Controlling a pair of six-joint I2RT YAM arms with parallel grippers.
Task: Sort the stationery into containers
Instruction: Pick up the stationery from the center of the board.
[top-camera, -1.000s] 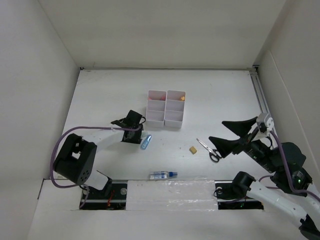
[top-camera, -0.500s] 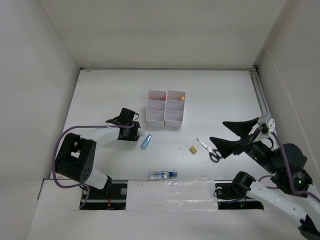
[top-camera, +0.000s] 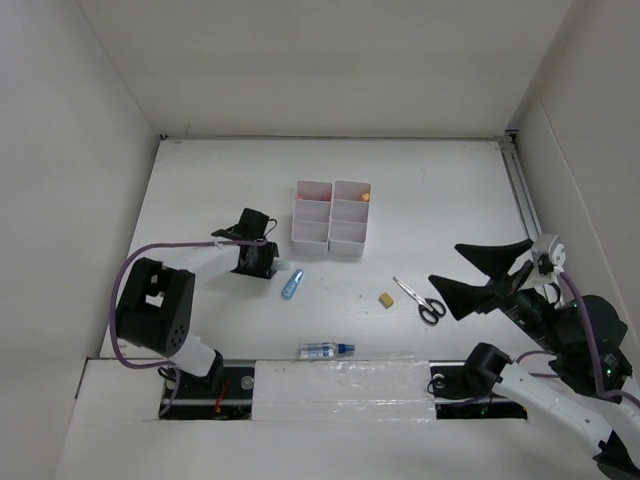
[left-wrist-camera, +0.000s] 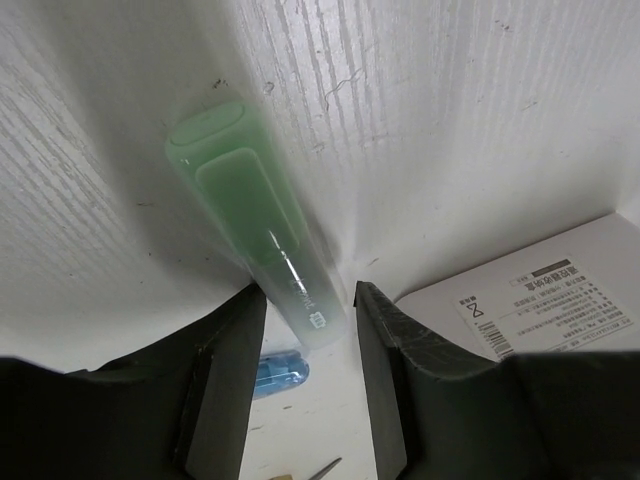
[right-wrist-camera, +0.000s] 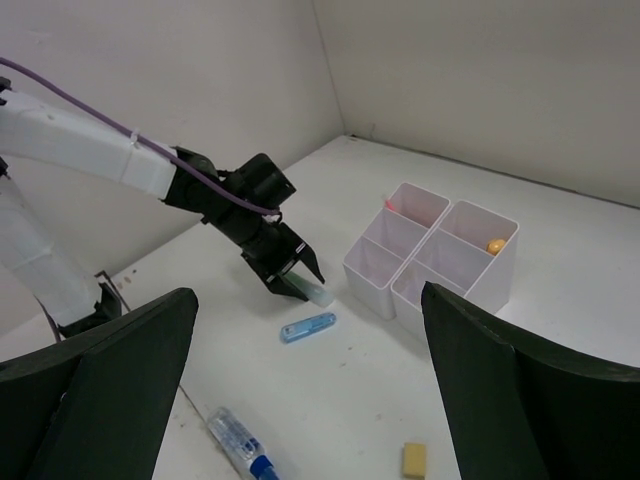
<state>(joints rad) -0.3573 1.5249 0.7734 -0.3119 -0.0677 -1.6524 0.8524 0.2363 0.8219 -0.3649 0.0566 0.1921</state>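
Light green marker is down at the table surface, left of the white organizer, between the part-open fingers of my left gripper, not yet pinched. Marker print is too small to read. Organizer label: hourglass icon, tiny unreadable lines. Small blue tube just beside. My right gripper is spread wide, empty, near the scissors.

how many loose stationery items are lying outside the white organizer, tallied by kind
green marker: 1
blue tube: 1
blue-capped bottle: 1
tan eraser: 1
scissors: 1
total: 5
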